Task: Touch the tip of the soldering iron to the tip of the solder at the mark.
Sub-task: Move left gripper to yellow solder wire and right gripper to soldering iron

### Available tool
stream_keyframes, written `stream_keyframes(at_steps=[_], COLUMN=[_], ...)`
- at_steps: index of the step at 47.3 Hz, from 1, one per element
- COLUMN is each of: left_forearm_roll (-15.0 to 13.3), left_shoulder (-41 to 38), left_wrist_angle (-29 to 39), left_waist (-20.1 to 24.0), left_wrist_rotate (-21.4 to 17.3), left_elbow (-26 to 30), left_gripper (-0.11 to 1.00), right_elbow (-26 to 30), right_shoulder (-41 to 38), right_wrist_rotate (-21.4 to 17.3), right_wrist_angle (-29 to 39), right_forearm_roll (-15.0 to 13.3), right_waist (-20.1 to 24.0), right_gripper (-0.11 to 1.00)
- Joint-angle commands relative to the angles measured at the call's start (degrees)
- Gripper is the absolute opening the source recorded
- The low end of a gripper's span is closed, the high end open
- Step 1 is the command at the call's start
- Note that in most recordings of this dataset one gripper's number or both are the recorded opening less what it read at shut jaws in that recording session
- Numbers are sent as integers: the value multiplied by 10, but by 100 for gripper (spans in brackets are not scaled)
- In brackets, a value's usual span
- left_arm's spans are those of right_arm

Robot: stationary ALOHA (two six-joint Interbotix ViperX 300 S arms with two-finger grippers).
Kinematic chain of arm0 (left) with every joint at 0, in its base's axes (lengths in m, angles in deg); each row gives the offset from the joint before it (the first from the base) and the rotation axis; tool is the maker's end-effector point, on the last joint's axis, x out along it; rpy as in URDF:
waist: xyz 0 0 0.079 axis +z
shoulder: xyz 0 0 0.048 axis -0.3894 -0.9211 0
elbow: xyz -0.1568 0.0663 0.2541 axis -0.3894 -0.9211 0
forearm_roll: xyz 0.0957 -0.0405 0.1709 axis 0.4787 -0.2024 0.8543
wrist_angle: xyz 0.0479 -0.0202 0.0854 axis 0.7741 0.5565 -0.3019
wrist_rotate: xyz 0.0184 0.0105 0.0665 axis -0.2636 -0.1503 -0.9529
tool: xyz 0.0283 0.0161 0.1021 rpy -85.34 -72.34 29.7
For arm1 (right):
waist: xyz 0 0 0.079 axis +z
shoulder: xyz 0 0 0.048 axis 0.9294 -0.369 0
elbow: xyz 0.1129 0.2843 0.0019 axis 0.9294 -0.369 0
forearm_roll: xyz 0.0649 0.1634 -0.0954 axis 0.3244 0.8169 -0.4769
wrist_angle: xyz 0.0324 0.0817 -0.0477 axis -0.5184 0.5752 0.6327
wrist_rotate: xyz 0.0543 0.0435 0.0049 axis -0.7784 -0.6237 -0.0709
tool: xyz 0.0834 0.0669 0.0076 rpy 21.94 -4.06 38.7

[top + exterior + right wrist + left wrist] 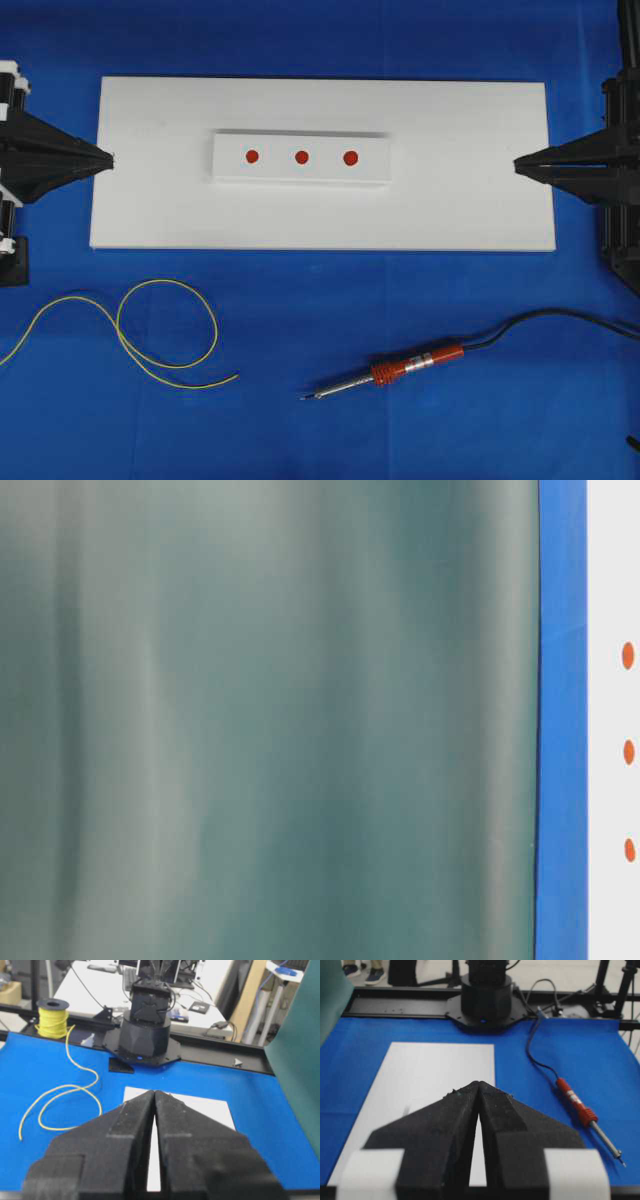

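The soldering iron [400, 371] lies on the blue cloth at the front right, its dark tip pointing left; the left wrist view shows the iron [577, 1105] too. The solder [150, 335], a thin yellow wire with a loop, lies at the front left, its free end near the middle; in the right wrist view the wire [60, 1095] runs to a yellow spool [52, 1016]. Three red marks [301, 157] sit on a raised white block [300, 175]. My left gripper [112, 160] and right gripper [518, 165] rest shut and empty at the board's two ends, far from both tools.
A large white board [320, 215] carries the block. The iron's black cable [560, 322] trails off to the right. A green blurred sheet [270, 720] fills most of the table-level view, where only the board's edge and the red marks [628, 752] show.
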Motion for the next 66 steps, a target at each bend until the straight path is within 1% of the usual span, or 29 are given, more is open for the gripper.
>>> stream_keyframes(at_steps=[1,3,5,7,11,16,21,26,30,32,33,36,39,41,43,44,46,47,50,54,58,66], left_forearm_roll=[1,1,1,1,1,2,1,2,2,1,2,1,1,1,1,1,0,0,-1,-1,-1,-3], left_shoulder=[-4,-4,-4,-4,-8,-11,-19,-33,-54,-65,-71,-91,-114,-128,-144,-152,-167,-175,-201,-243,-301,-407], left_wrist_angle=[6,8,8,8,9,11,10,7,2,-4,-7,-16,-29,-35,-43,-47,-56,-62,-78,-105,-146,-213], left_waist=[-3,-6,-11,-18,-43,-71,-102,-129,-156,-166,-172,-192,-217,-233,-247,-254,-265,-271,-286,-300,-309,-310], left_wrist_rotate=[1,0,1,1,1,1,0,1,1,2,2,3,3,4,5,7,10,11,18,30,37,38], left_elbow=[9,8,8,8,8,6,2,-3,-5,-7,-8,-11,-13,-16,-17,-18,-19,-21,-24,-29,-32,-20], left_gripper=[1,1,1,1,1,1,1,1,1,4,8,23,42,55,67,74,83,84,82,79,77,76], right_elbow=[10,12,17,22,30,33,31,28,26,26,26,29,32,32,33,33,31,28,24,12,3,-4], right_shoulder=[-8,-12,-18,-25,-33,-42,-56,-87,-117,-134,-143,-176,-203,-220,-236,-243,-258,-269,-292,-323,-359,-437], right_wrist_rotate=[-2,-1,-1,-1,-1,-2,-4,-13,-30,-41,-47,-69,-84,-88,-92,-94,-96,-97,-99,-99,-99,-99], right_wrist_angle=[-2,6,18,35,50,51,49,30,13,8,5,-3,-11,-18,-27,-33,-43,-52,-74,-105,-137,-202], right_forearm_roll=[4,3,3,3,3,3,4,5,6,6,6,5,6,5,6,5,6,9,18,37,54,83], right_waist=[2,4,7,12,27,54,79,107,117,119,120,128,142,154,163,166,172,176,179,184,192,226], right_gripper=[0,-1,-5,-6,-6,-6,-5,1,14,23,28,48,67,79,88,90,89,88,84,85,85,85])
